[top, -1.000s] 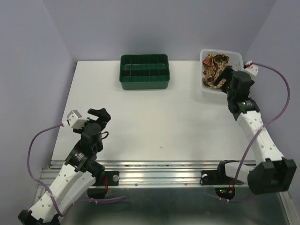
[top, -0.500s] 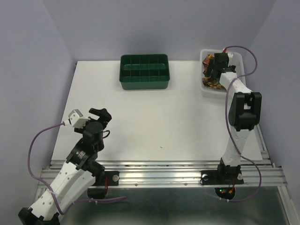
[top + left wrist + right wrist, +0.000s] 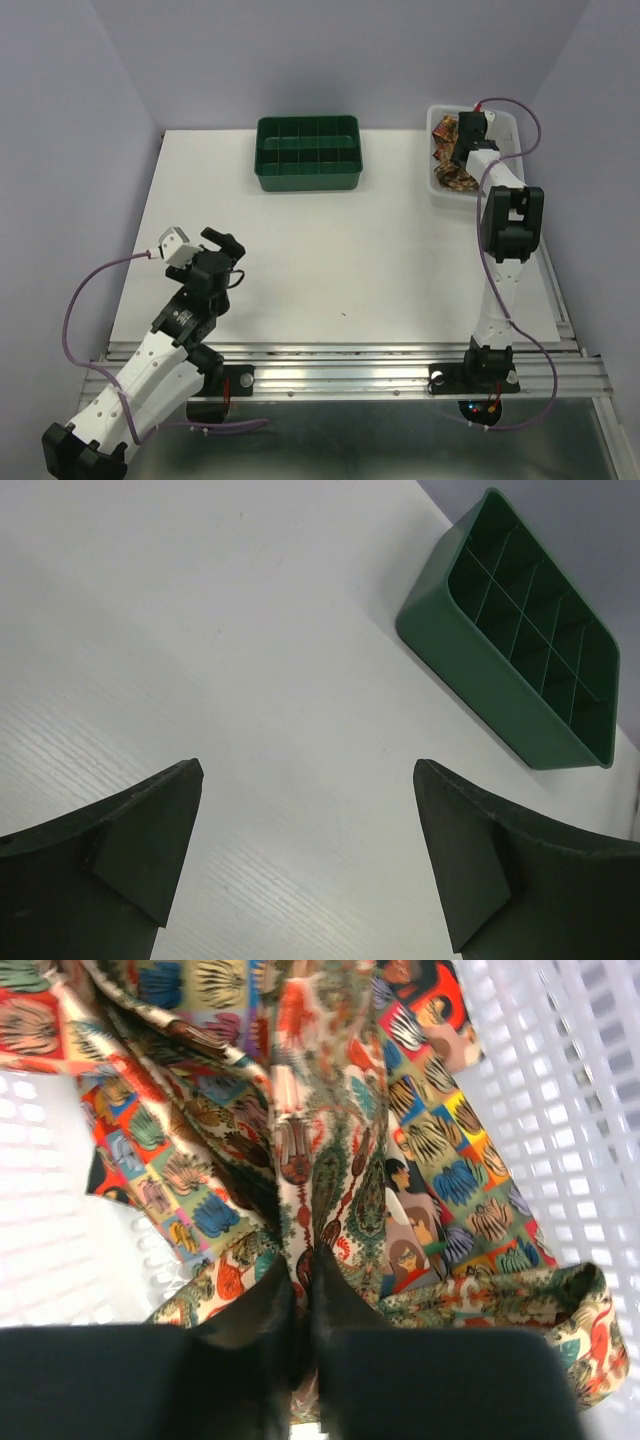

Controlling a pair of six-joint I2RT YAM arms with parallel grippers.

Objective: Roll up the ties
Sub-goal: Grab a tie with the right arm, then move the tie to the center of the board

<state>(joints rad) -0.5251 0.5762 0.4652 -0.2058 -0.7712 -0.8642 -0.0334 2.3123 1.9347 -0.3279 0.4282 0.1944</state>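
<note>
The ties (image 3: 452,172) lie crumpled in the white basket (image 3: 507,126) at the back right. In the right wrist view they fill the frame: a cream, red and green paisley tie (image 3: 330,1150) over one with coloured squares (image 3: 160,1170). My right gripper (image 3: 459,150) reaches down into the basket, and its fingers (image 3: 255,1325) are shut on a fold of the paisley tie, the right gripper (image 3: 306,1272) pinching the cloth at its tips. My left gripper (image 3: 222,246) hangs open over the bare table at the near left, with nothing between the fingertips of the left gripper (image 3: 308,770).
A green compartment tray (image 3: 307,152) stands at the back centre, seen too as the green tray (image 3: 520,670) ahead and right of the left fingers. The basket's lattice wall (image 3: 570,1110) rises close round the right gripper. Purple cables loop from both wrists.
The right arm stretched down into the basket, and its jaws closed on the paisley tie. The left arm shifted slightly right and lower, still open.
</note>
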